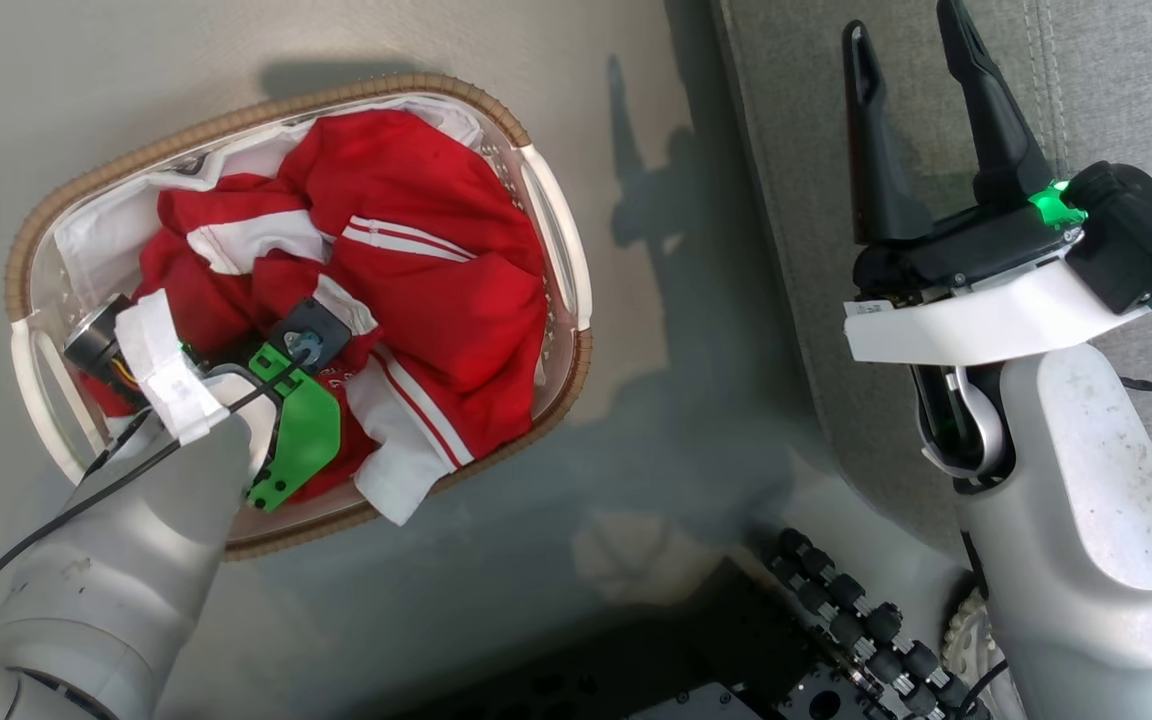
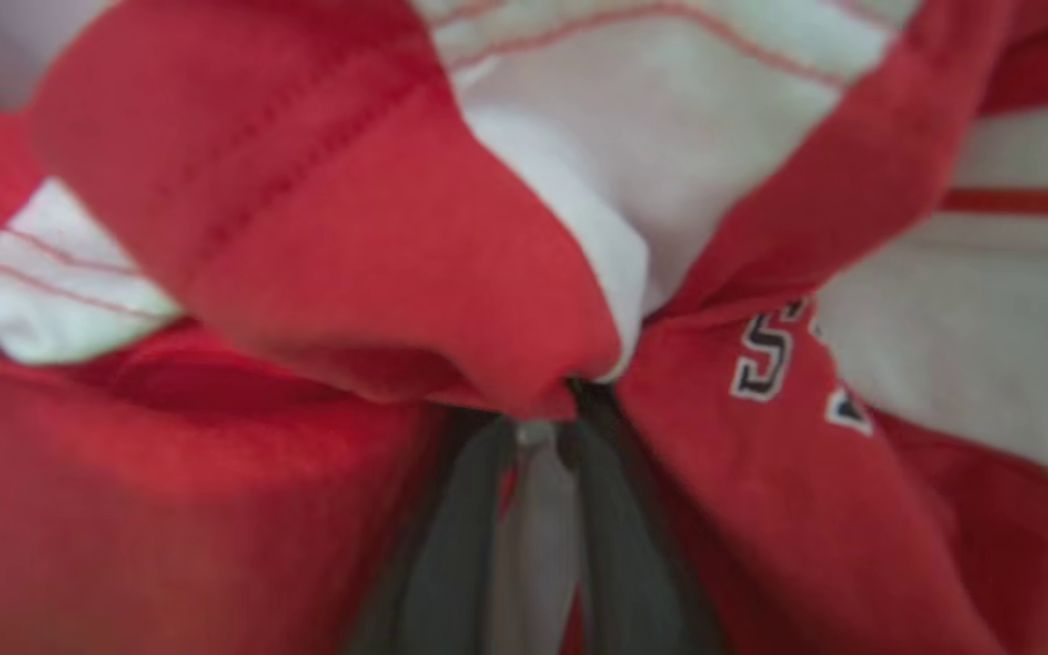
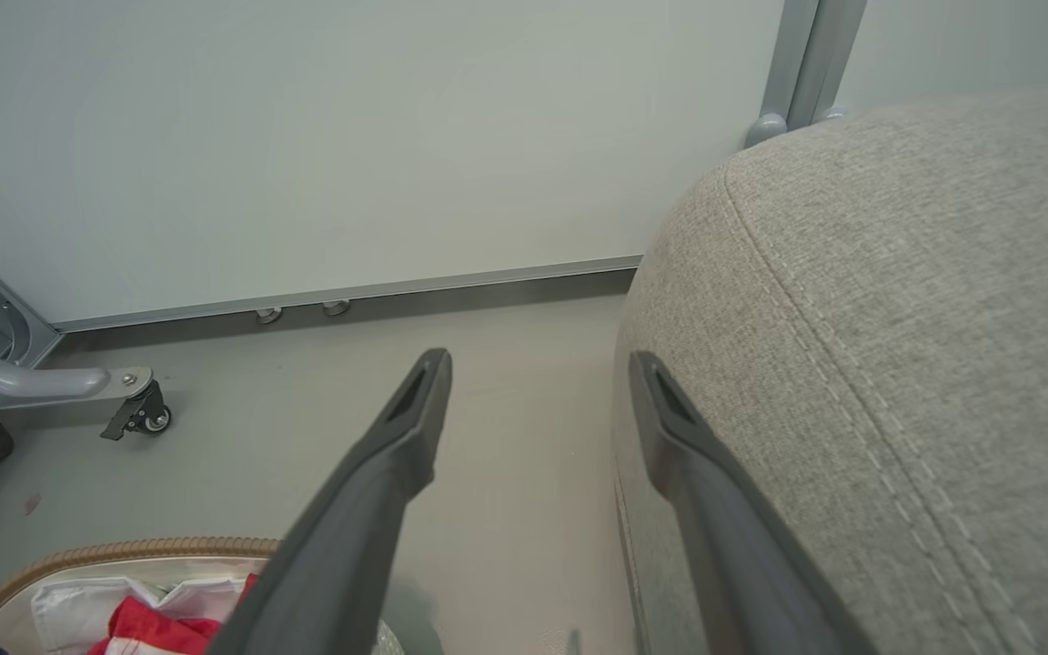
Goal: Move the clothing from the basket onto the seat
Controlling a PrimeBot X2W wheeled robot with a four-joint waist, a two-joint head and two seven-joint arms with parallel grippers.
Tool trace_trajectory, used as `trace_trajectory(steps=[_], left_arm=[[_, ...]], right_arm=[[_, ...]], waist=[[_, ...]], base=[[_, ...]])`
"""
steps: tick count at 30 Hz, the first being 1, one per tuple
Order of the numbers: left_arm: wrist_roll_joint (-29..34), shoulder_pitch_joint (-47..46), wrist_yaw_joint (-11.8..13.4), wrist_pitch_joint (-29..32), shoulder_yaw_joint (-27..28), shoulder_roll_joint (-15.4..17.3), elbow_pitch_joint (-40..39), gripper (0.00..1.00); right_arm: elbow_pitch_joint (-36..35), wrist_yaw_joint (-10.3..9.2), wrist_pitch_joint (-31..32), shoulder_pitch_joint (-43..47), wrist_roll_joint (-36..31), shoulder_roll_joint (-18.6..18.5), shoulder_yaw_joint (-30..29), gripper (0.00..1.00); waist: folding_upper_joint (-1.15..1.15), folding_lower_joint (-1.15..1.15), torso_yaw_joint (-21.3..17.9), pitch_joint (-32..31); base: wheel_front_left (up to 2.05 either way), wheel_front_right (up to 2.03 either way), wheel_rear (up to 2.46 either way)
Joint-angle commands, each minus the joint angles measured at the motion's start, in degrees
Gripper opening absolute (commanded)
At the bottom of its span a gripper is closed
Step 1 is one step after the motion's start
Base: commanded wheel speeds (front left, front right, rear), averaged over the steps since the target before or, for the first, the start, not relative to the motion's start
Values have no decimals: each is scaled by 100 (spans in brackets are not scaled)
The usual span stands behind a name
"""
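Observation:
The clothing (image 1: 416, 270), red with white stripes and trim, lies heaped in the basket (image 1: 236, 118), a white tub with a brown woven rim standing on the floor at the left. My left wrist (image 1: 286, 400) reaches down into the heap. In the left wrist view my left gripper (image 2: 542, 409) has its dark fingers drawn close, their tips buried in a pinched fold of the clothing (image 2: 378, 273) beside white lettering. My right gripper (image 1: 904, 22) hangs open and empty over the near edge of the grey seat (image 1: 1116, 90). The right wrist view shows my right gripper (image 3: 539, 364), the seat (image 3: 897, 318) and the basket (image 3: 124, 549).
Bare grey floor (image 1: 656, 400) separates the basket from the seat. My dark wheeled base (image 1: 836, 620) sits at the bottom of the head view. Beyond, a pale wall (image 3: 351, 136) and a grey frame leg on a caster (image 3: 137, 414) stand at the left.

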Motion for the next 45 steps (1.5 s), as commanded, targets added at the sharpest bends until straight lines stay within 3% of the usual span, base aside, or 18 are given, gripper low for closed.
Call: trace_trajectory(steps=[1,10,23,40,45], left_arm=[[-66,46,16,-62,22,46,33,0],[-453,455,140,-668,261,-219,40,0],[-1061,1276,226,-1105,690,-681,-222,0],[-1268,2697,584,-1102,1789,-588,-2519,0],[-1153,2989,579,-1102,2074,-632,-3167,0]], right_arm=[[44,-2,-28,-59,20,-18,13,100],[303,-2,-28,186,-171,-18,-83,100],[731,-2,-28,805,-675,-21,-265,100],[1209,-2,-28,1765,-738,-20,-300,100],[1295,-2,-28,2056,-773,-20,-294,100]], waist=[[0,0,13,-95],[0,0,197,-871],[0,0,797,-2310],[0,0,1122,-3991],[0,0,1141,-4320]], base=[[0,0,0],[0,0,0],[0,0,0],[0,0,0],[0,0,0]])
